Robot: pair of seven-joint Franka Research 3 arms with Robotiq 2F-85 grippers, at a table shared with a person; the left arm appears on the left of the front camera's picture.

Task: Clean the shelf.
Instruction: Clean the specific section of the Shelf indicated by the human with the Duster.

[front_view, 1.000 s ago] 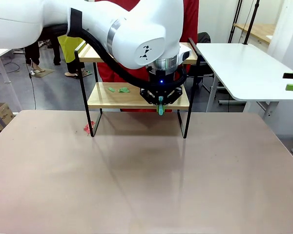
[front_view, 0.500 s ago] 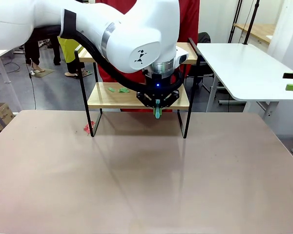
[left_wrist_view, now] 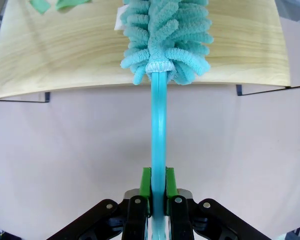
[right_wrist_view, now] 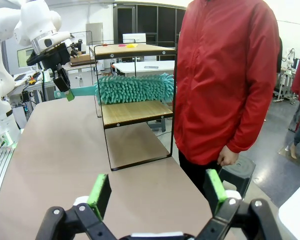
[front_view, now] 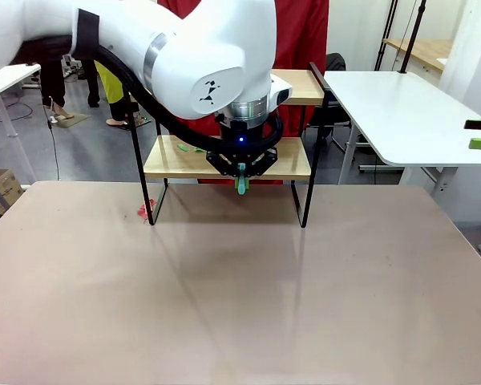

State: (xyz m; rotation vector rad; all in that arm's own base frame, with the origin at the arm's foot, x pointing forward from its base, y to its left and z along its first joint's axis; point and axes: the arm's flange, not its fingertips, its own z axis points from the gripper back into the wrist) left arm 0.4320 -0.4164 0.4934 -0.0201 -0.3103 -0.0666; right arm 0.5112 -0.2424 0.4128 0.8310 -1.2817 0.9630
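The shelf [front_view: 289, 164] stands at the table's far edge, a two-tier rack of light wooden boards in a black frame. My left gripper [front_view: 240, 172] is shut on the handle of a teal duster [front_view: 240, 186] in front of the lower board. In the left wrist view the gripper [left_wrist_view: 158, 176] clamps the thin handle, and the fluffy duster head [left_wrist_view: 165, 35] lies on the lower board [left_wrist_view: 65, 60]. Green scraps [left_wrist_view: 55, 5] lie on that board to the left. My right gripper [right_wrist_view: 157, 192] is open and holds nothing, off to the shelf's side [right_wrist_view: 135, 114].
A person in a red jacket [right_wrist_view: 225, 75] stands close behind the shelf. A red scrap [front_view: 144, 212] lies on the brown table [front_view: 240, 305] by the shelf's left leg. Small pink and yellow bits [right_wrist_view: 127, 45] sit on the top board. A white table [front_view: 401, 112] stands at the right.
My left gripper has slid the duster to the left along the lower board, toward the green scraps. The right gripper has stayed open and still.
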